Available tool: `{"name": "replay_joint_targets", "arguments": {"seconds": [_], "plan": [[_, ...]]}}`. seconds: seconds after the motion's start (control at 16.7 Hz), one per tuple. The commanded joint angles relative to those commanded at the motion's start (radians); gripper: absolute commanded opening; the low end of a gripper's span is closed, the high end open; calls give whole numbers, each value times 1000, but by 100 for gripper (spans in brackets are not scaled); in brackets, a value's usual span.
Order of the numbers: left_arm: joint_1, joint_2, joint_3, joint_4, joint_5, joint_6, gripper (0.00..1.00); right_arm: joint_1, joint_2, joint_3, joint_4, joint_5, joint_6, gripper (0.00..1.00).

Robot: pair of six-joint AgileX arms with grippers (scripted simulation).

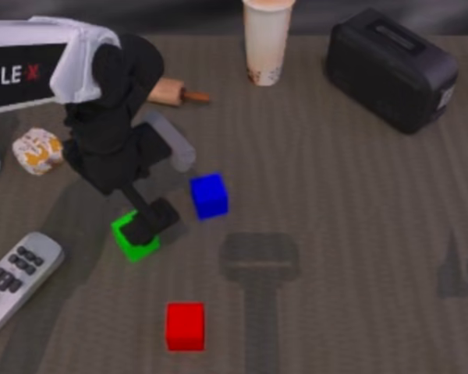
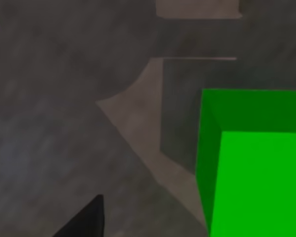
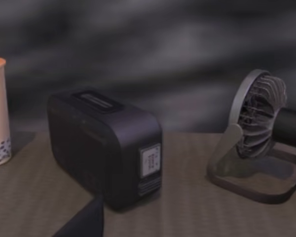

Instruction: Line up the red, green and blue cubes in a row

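Observation:
The green cube (image 1: 132, 238) lies left of centre on the mat, and my left gripper (image 1: 152, 220) hangs directly over it, covering part of its top. In the left wrist view the green cube (image 2: 256, 163) fills one side, and one dark finger (image 2: 86, 219) stands well apart from it, so the gripper is open. Just to the right lies the blue cube (image 1: 209, 195). The red cube (image 1: 185, 326) rests near the front edge. My right arm is parked outside the top view; one finger (image 3: 86, 219) shows in its wrist view, open and holding nothing.
A paper cup (image 1: 267, 39) and a black box-shaped appliance (image 1: 390, 66) stand at the back. A rolling pin (image 1: 175, 93) and a bread roll (image 1: 37, 149) lie near my left arm. A remote (image 1: 15, 280) lies front left. A small fan (image 3: 259, 138) stands far right.

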Motion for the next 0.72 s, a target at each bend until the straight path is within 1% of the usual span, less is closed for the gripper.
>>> {"name": "replay_joint_targets", "arguments": {"seconds": [0.3, 0.6, 0.72], "plan": [[0, 70, -95, 167, 1, 1, 100, 0, 0, 0, 0, 0, 0, 100], [0, 78, -105, 183, 1, 1, 100, 0, 0, 0, 0, 0, 0, 100], [0, 78, -105, 183, 1, 1, 85, 0, 0, 0, 0, 0, 0, 100]]}}
